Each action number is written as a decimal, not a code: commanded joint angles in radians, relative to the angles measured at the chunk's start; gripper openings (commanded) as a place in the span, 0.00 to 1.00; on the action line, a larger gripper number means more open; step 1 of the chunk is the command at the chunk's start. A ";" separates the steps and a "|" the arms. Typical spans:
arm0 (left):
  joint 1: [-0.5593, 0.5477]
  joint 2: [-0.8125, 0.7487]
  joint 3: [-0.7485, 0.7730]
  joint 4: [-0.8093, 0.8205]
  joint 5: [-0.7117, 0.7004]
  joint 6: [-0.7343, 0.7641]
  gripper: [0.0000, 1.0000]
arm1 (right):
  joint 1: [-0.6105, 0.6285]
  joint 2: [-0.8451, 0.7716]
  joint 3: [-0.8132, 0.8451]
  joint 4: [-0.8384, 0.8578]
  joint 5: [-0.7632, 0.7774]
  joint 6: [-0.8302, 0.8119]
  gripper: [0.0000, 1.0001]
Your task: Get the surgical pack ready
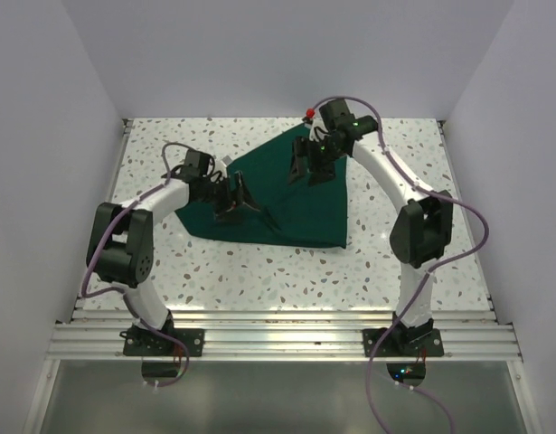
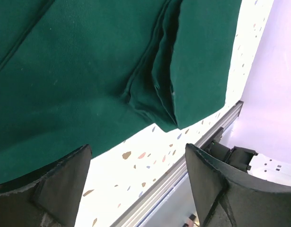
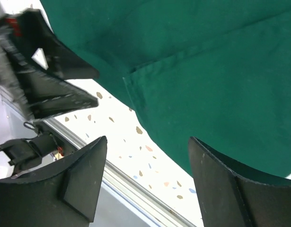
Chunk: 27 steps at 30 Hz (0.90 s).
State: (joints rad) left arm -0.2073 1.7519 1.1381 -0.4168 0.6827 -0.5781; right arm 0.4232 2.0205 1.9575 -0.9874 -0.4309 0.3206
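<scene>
Lying flat on the speckled counter (image 1: 259, 271) between the left arm (image 1: 160, 203) and the right arm (image 1: 386, 172), the dark green drape (image 1: 305, 203) reads in the top view as a rough triangle, with the left arm's tip low over its left part and the right arm's tip over its middle. Only the left wrist view reveals stacked folded layers at a cloth corner near the metal rail (image 2: 183, 170), with the left fingers (image 2: 65, 184) spread wide and nothing between them; the right wrist view instead shows a stitched hem edge, the right fingers (image 3: 79, 179) somewhat closer together and bare.
</scene>
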 commanded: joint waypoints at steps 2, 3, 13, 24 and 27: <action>-0.004 0.061 0.054 0.085 0.054 -0.061 0.78 | -0.004 -0.065 -0.084 -0.005 -0.039 -0.006 0.63; -0.004 0.072 0.063 0.081 0.040 -0.060 0.75 | -0.011 -0.057 -0.101 0.018 -0.052 0.003 0.49; -0.015 0.063 0.103 0.111 0.072 -0.100 0.42 | 0.034 0.096 -0.213 0.289 -0.314 0.110 0.00; -0.070 0.126 0.138 0.159 0.110 -0.141 0.39 | 0.058 0.202 -0.212 0.320 -0.356 0.144 0.00; -0.092 0.155 0.173 0.158 0.118 -0.144 0.39 | 0.025 0.121 -0.271 0.319 -0.329 0.150 0.00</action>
State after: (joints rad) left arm -0.2775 1.8824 1.2507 -0.3042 0.7609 -0.6998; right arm 0.4801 2.2436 1.7180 -0.6788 -0.7586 0.4538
